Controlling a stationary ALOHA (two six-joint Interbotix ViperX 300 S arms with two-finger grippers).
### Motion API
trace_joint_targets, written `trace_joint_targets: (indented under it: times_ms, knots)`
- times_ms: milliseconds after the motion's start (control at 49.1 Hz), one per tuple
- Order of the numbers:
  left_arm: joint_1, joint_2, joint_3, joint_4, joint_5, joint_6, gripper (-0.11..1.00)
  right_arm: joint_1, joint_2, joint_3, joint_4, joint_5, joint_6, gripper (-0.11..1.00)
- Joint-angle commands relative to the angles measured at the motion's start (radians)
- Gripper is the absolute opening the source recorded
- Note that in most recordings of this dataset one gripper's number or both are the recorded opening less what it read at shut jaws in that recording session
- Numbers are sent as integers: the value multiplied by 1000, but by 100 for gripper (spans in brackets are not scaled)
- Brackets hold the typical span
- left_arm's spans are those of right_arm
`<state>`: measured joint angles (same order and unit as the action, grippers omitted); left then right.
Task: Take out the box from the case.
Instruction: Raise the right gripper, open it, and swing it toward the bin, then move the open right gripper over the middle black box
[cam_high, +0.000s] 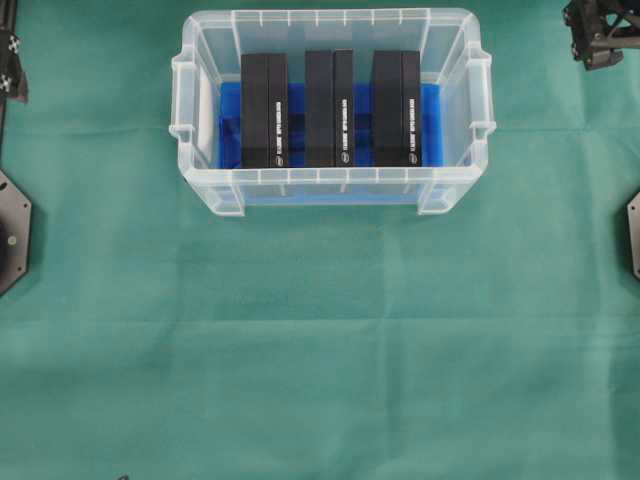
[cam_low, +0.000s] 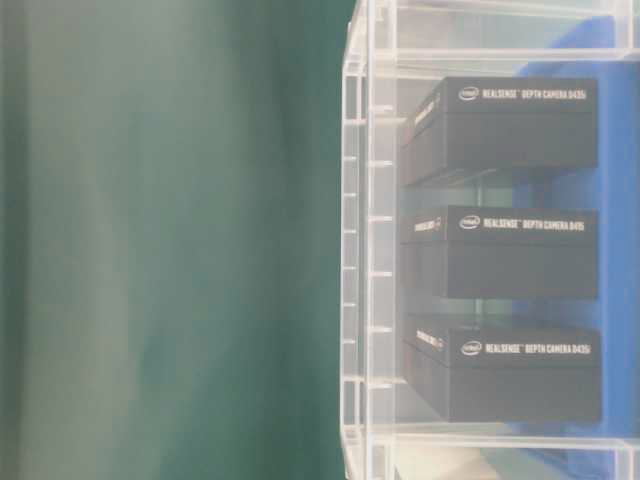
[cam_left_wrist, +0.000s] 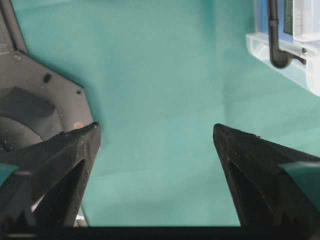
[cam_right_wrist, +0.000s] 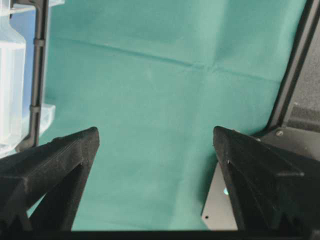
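Case: one clear plastic case (cam_high: 455, 190), at the far middle of the green cloth (cam_high: 320, 340).
Boxes: three black boxes in it, side by side on the blue lining (cam_high: 432, 125): left box (cam_high: 264, 110), middle box (cam_high: 330, 108), right box (cam_high: 397, 108); narrow gaps between them.
Left gripper (cam_left_wrist: 157, 131): jaws wide apart, holding nothing, over bare cloth.
Right gripper (cam_right_wrist: 156, 132): likewise spread and holding nothing.
Room: broad bare cloth in front of the case.

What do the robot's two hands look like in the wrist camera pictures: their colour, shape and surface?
Both are black. The left hand has two wedge-shaped fingers that taper to blunt tips, matte with a slightly rough surface; a strip of teal shows on each finger's outer edge. The right hand has the same black tapered fingers. A thin black handle of the case shows at the top right of the left wrist view.
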<state>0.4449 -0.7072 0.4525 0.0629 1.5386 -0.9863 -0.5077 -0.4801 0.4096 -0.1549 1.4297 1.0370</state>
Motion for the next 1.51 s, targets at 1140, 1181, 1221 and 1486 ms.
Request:
trace_joint_targets:
  times_ms: [1140, 1181, 1221, 1486]
  knots:
    - [3, 20, -25, 0, -2, -6, 99, 212, 528, -540, 14, -104, 150, 95]
    - [3, 18, -25, 0, -2, -6, 99, 219, 551, -569, 14, -104, 150, 95]
    - [3, 18, -25, 0, -3, -3, 99, 225, 574, -595, 14, -104, 153, 95]
    - [3, 12, -23, 0, -2, 0, 99, 250, 680, -724, 18, -103, 181, 95]
